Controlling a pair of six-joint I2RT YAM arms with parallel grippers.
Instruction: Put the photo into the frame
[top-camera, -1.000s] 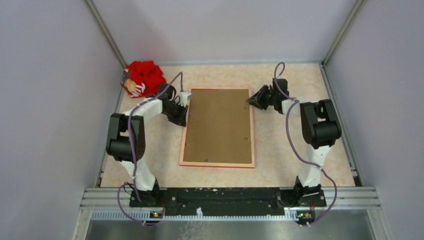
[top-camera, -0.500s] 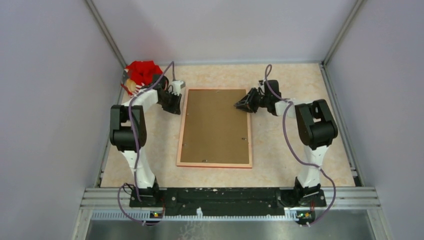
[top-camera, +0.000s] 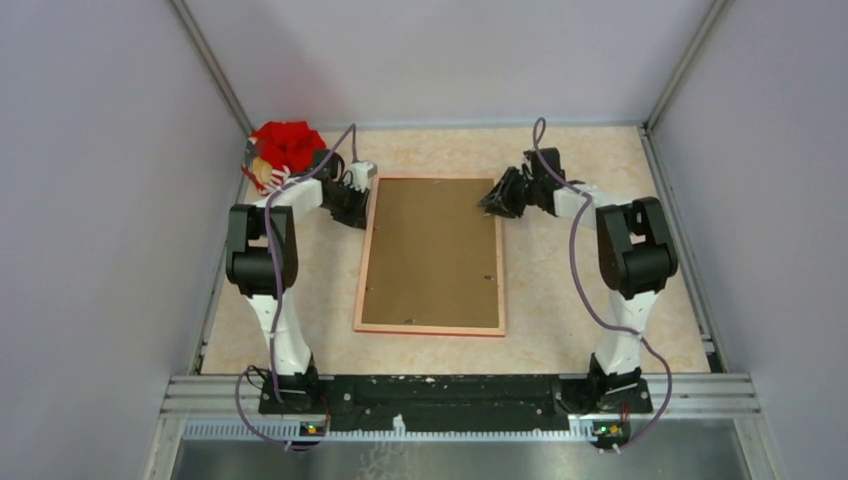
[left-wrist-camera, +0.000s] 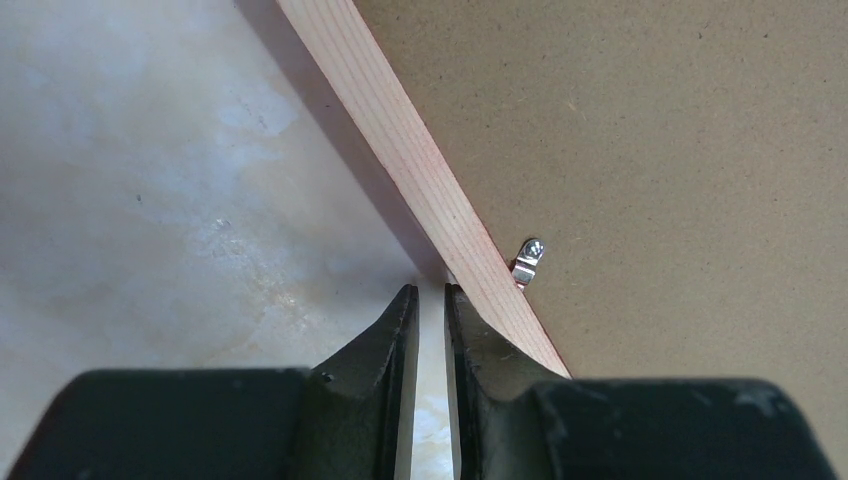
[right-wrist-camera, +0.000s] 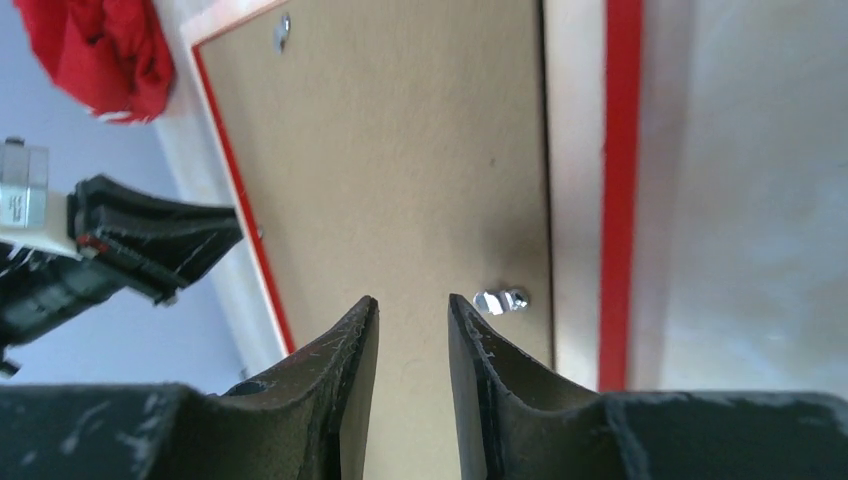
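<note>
Thin red-and-pale-wood rectangular frame (top-camera: 430, 329) lay back-up on bench (top-camera: 570, 300), brown hardboard panel (top-camera: 435, 250) inside. Left hand (left-wrist-camera: 425, 292), nearly closed, empty, at left rail; right hand (right-wrist-camera: 412, 300), slightly parted, empty, over panel near far edge.

That flat brown hardboard backing panel (top-camera: 433, 250) covers the thin red, pale-wood-backed frame (right-wrist-camera: 572, 150), hiding anything beneath. At the counter's (top-camera: 560, 290) far left corner, the left arm (top-camera: 290, 205) partly hides a crumpled red cloth (top-camera: 285, 143).
</note>
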